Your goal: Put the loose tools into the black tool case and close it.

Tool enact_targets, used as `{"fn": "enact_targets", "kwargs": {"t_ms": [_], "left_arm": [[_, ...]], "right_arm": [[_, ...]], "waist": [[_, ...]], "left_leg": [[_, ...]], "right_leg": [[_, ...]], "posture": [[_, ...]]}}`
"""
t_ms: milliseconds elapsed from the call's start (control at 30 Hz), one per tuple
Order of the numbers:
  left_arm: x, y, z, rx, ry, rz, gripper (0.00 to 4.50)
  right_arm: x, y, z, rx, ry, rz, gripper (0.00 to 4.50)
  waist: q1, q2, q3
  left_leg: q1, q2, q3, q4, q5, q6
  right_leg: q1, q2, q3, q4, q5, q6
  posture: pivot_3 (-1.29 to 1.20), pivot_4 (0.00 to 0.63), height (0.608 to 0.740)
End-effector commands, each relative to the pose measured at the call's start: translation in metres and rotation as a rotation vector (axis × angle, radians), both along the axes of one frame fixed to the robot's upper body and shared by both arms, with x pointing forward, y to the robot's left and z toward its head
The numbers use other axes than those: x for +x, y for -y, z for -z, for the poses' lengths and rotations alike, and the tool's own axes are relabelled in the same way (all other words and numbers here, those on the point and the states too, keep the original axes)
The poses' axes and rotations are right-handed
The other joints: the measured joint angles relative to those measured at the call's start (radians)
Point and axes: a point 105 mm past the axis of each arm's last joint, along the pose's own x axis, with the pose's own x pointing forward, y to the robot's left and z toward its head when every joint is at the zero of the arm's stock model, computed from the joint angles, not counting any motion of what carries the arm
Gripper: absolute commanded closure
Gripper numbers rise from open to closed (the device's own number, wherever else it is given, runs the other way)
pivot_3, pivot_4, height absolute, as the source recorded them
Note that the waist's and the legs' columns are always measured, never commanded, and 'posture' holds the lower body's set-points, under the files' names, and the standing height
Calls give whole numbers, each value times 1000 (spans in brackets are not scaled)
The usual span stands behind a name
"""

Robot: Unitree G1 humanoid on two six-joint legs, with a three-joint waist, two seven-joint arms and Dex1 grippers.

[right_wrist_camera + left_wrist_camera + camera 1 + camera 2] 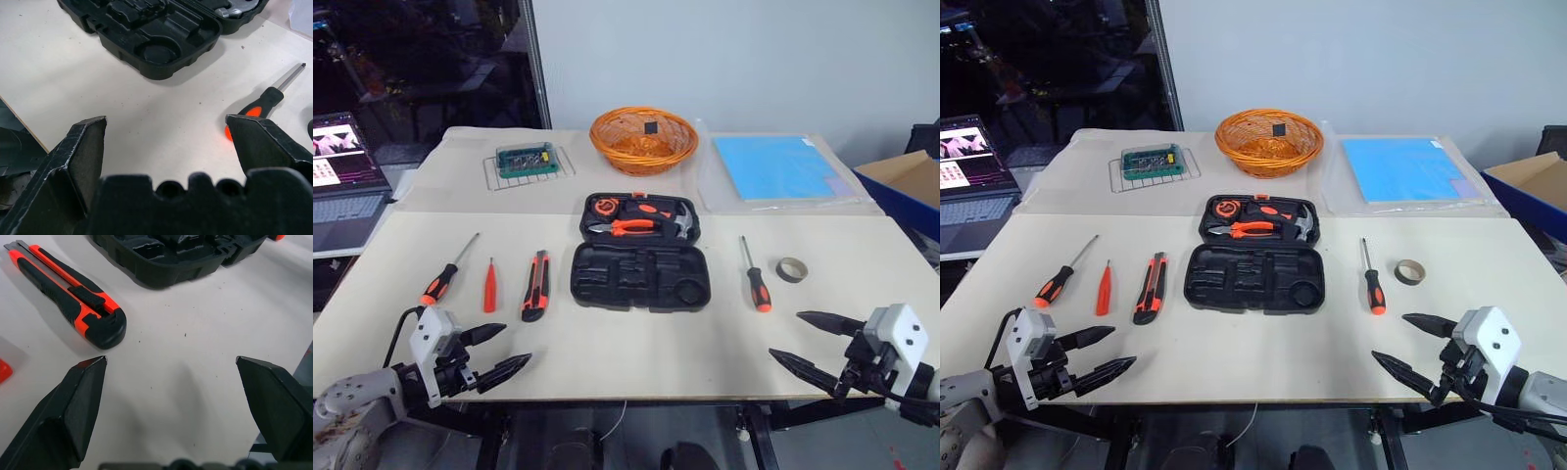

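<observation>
The black tool case (639, 277) lies open in the middle of the table, pliers and a hammer in its far half, empty recesses in the near half. To its left lie a long screwdriver (445, 271), a short red-orange screwdriver (490, 287) and an orange-and-black utility knife (536, 286). A second long screwdriver (755, 277) lies to the case's right. My left gripper (499, 352) hovers open at the table's near left edge, just short of the knife (73, 296). My right gripper (815, 345) is open at the near right edge, close to the screwdriver (266, 103).
A tape roll (791, 269) sits right of the right-hand screwdriver. At the back stand a woven orange basket (643, 139), a green bit box (527, 160) on a wire rack and a blue sheet (775, 166). A laptop (347, 166) is off the table's left; a cardboard box (906, 181) is at the right.
</observation>
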Motion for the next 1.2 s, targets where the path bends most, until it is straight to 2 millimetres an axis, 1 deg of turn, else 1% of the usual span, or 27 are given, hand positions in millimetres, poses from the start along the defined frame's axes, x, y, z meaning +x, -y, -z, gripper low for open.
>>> {"fn": "enact_targets", "kwargs": {"t_ms": [33,133,167,233,300,367,433,467,500,600,667,733,833,933,1000,1067,1100,1133,1167,1200], "left_arm": [[8,-8,-14,-9,71,-71,0],[28,-28,-27,-82,107,-297,0],[32,-32,-28,-90,102,-340,0],[46,-52,-32,-51,69,-497,0],[53,-67,-35,-38,25,-597,0],[67,-81,-47,25,-14,-615,0],[77,-87,-55,76,-53,-613,0],[84,-91,-56,124,-68,-615,0],[89,-95,-55,140,-102,-631,0],[101,-104,-55,190,-150,-651,0],[108,-108,-47,237,-215,-643,0],[115,-118,-41,283,-247,-682,0],[122,-121,-35,324,-249,-683,731],[131,-118,-34,326,-228,-672,1844],[133,-115,-34,315,-227,-659,2513],[135,-113,-35,299,-216,-650,3292],[136,-110,-36,292,-209,-645,3581],[137,-110,-37,285,-199,-644,4112],[138,-109,-39,277,-184,-646,4358],[140,-109,-42,257,-164,-648,4358]], "right_arm": [[4,-6,-20,22,94,-10,32],[10,-32,-39,124,166,-67,32],[11,-36,-42,131,178,-79,32],[14,-51,-54,145,221,-128,32],[15,-63,-61,139,247,-181,32],[8,-82,-65,111,239,-314,32],[5,-92,-67,96,220,-396,32],[4,-95,-67,97,202,-430,32],[3,-97,-68,98,189,-459,32],[2,-101,-71,101,179,-508,32],[4,-104,-74,85,199,-537,32],[8,-105,-76,82,217,-534,32],[11,-103,-77,74,236,-520,0],[10,-102,-74,80,239,-486,0],[9,-99,-73,90,233,-462,0],[8,-95,-70,90,226,-438,0],[8,-92,-69,91,223,-427,0],[8,-91,-68,101,221,-412,0],[9,-88,-67,105,222,-398,0],[10,-87,-67,107,225,-386,0]], "waist": [[0,0,0],[-1,0,0],[-1,0,0],[-1,0,0],[-1,0,0],[-1,0,1],[0,-2,2],[1,-2,2],[2,-2,2],[1,-2,2],[0,-2,2],[-2,-3,2],[-1,-3,2],[0,-3,2],[4,-3,2],[9,-3,2],[12,-3,2],[12,-3,2],[13,-3,2],[13,-3,2]], "left_leg": [[0,0,0,0,0,0],[0,3,0,0,0,-1],[-1,4,0,1,1,-1],[-1,8,0,1,2,-3],[-1,9,0,1,3,-5],[-2,9,0,1,4,-5],[-4,9,1,1,6,-3],[-9,9,1,1,8,-3],[-12,9,1,1,10,0],[-15,8,2,1,10,0],[-17,8,2,1,10,0],[-19,9,3,1,11,0],[-20,9,3,1,11,0],[-20,9,3,1,11,0],[-21,9,3,1,11,0],[-21,9,3,1,11,1],[-21,8,3,1,11,1],[-21,8,3,1,11,0],[-21,8,3,1,11,0],[-21,8,3,1,11,0]], "right_leg": [[0,0,0,0,0,0],[0,0,0,0,2,-3],[-1,1,0,0,4,-1],[-1,2,-1,0,6,-1],[-2,4,-2,1,6,-2],[-3,6,-3,1,6,-1],[-8,11,-3,4,7,-1],[-13,14,-3,4,8,-1],[-16,16,-2,3,10,-1],[-17,13,-1,3,11,-1],[-17,11,-1,3,11,0],[-19,9,-2,4,12,-1],[-19,9,-2,4,12,-1],[-20,7,-1,4,12,-2],[-19,6,-2,4,12,-1],[-19,4,-3,4,12,-1],[-19,3,-2,4,12,-1],[-19,3,-3,4,12,-1],[-19,2,-2,4,12,-1],[-18,2,-2,4,12,-1]], "posture": [[0,150,740],[0,150,740],[0,150,740],[0,150,740],[0,150,740],[0,150,740],[0,150,740],[0,150,740],[0,150,740],[0,150,740],[0,150,740],[0,150,740],[0,150,740],[0,150,740],[0,150,740],[0,150,740],[0,150,740],[0,150,740],[0,150,740],[0,150,740]]}}
